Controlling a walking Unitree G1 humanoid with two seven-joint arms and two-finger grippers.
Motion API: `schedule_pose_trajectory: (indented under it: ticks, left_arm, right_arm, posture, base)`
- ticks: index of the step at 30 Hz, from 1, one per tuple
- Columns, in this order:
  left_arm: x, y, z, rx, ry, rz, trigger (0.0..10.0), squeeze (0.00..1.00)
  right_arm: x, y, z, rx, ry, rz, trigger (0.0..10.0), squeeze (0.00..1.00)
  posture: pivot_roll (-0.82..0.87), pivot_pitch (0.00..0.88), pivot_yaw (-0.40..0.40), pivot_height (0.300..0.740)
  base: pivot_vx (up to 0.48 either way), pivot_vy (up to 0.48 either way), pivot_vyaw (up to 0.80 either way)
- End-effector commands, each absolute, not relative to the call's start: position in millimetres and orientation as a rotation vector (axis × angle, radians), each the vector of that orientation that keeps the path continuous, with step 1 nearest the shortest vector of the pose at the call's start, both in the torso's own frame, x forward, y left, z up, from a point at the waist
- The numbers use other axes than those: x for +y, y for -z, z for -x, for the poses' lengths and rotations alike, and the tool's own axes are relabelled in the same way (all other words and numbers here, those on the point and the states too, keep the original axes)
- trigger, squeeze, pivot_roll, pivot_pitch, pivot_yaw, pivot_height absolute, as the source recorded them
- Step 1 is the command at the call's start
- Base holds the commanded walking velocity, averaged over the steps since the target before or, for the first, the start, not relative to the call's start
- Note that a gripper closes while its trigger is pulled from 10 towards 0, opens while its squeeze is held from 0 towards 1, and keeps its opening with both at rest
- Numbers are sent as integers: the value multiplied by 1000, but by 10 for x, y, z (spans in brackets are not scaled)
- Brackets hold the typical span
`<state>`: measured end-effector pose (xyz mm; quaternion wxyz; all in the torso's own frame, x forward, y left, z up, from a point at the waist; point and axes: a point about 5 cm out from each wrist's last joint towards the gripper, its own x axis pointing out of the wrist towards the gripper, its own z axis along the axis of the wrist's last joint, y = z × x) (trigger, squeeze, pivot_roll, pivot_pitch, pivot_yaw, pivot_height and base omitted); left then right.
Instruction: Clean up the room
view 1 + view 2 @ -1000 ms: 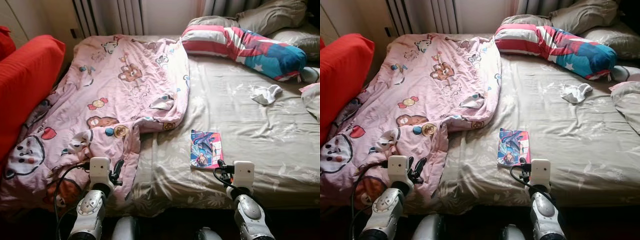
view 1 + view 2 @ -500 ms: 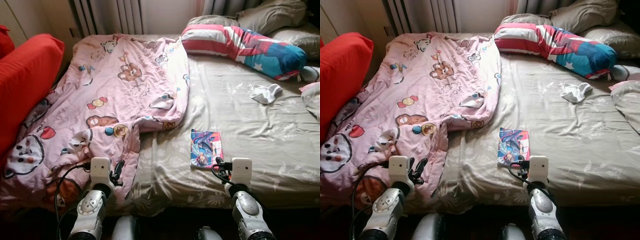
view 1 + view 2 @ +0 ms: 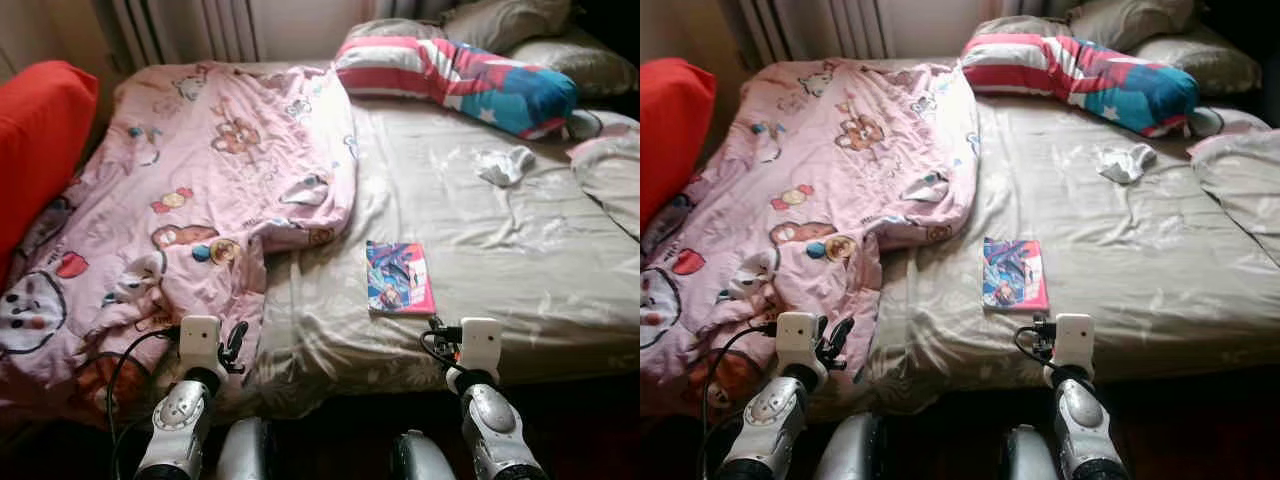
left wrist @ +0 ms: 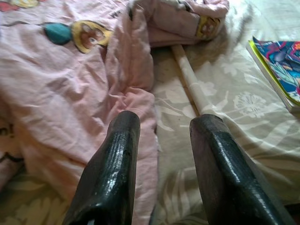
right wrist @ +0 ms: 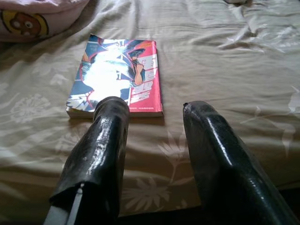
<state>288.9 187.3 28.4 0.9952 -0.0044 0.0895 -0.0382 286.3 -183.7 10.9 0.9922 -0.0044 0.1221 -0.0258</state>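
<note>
We stand at the foot of the bed (image 3: 560, 300), and the tidying looks barely begun. The pink quilt (image 3: 190, 200) lies rumpled over the bed's left half, one corner folded back on itself. A book (image 3: 399, 277) sits on the bare sheet near the foot edge, and a white sock (image 3: 503, 164) lies crumpled further up, below the striped pillow (image 3: 455, 82). A red cushion (image 3: 40, 130) leans at the far left.

Our left gripper (image 4: 161, 140) hovers with fingers apart and empty, just over the quilt's edge. Our right gripper (image 5: 152, 126) is likewise spread and empty, aimed at the book, close but not touching.

We judge that everything is left to do: book, sock and quilt.
</note>
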Motion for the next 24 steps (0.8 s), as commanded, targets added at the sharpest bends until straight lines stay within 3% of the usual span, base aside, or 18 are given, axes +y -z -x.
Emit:
schedule_pose_trajectory:
  ticks: [1, 11, 24]
  left_arm:
    - [1900, -277, -2878, 190, 75, -6, 10000, 0]
    - [1900, -270, -2874, 199, 78, -5, 10000, 0]
    - [1908, -267, -2869, 200, 77, -8, 10000, 0]
  right_arm:
    - [-1828, -106, -2863, 245, 54, 6, 10000, 0]
    - [-1829, -90, -2861, 260, 56, 9, 10000, 0]
    - [-1874, -50, -2848, 303, 92, 15, 10000, 0]
  posture:
    - [-38, 139, 17, 619]
    - [-36, 142, 18, 619]
    - [-33, 142, 19, 619]
  base:
    - [0, 0, 0]
    - [0, 0, 0]
    - [267, 0, 0]
